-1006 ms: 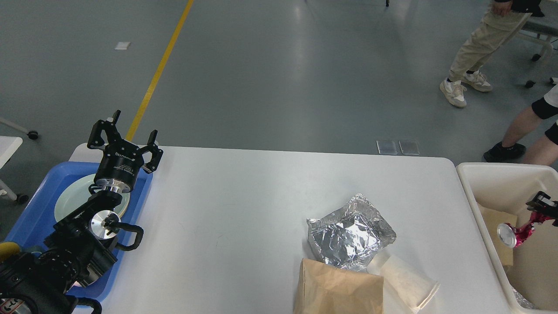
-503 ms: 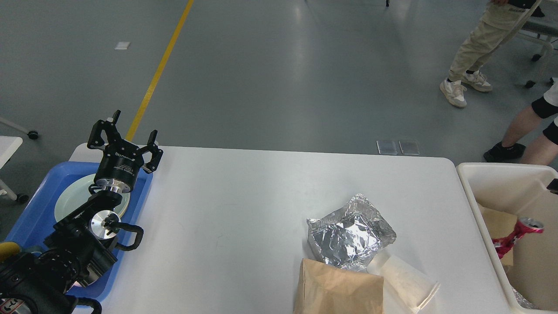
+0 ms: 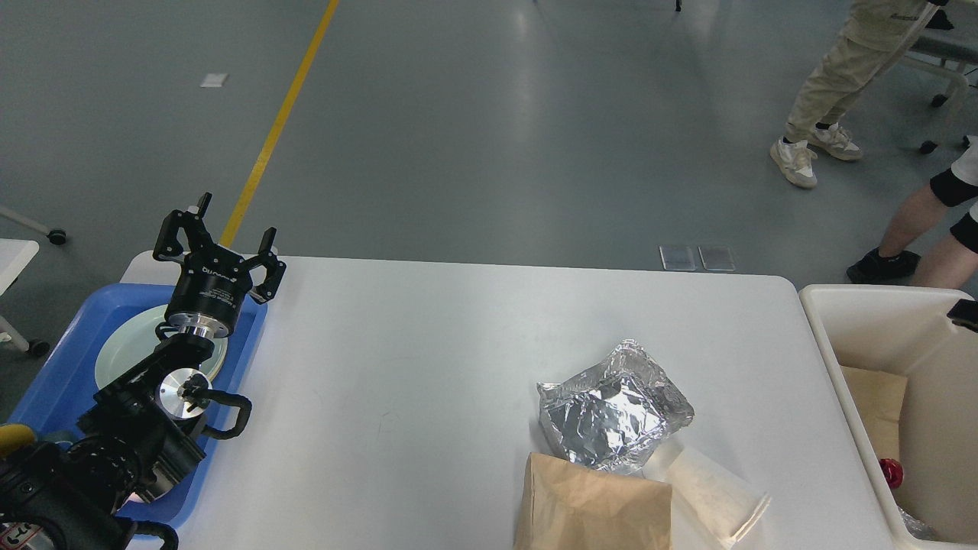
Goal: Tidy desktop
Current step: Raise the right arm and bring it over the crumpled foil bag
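Grey floor surrounds the desktop (image 3: 428,367). Left gripper (image 3: 218,244) hovers at its left edge over the blue tray (image 3: 53,374), fingers apart and empty. Foil bag (image 3: 611,409), paper bag (image 3: 596,504) and cup (image 3: 714,489) cluster by the near edge — presumably awaiting the bin (image 3: 840,367). Right gripper barely shows; cannot tell.

Probably lab: grey floor (image 3: 474,137), yellow line (image 3: 279,122), bystanders.

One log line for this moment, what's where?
left pincer open over blue tray | red can in bin | foil bag, paper bag, cup on desktop
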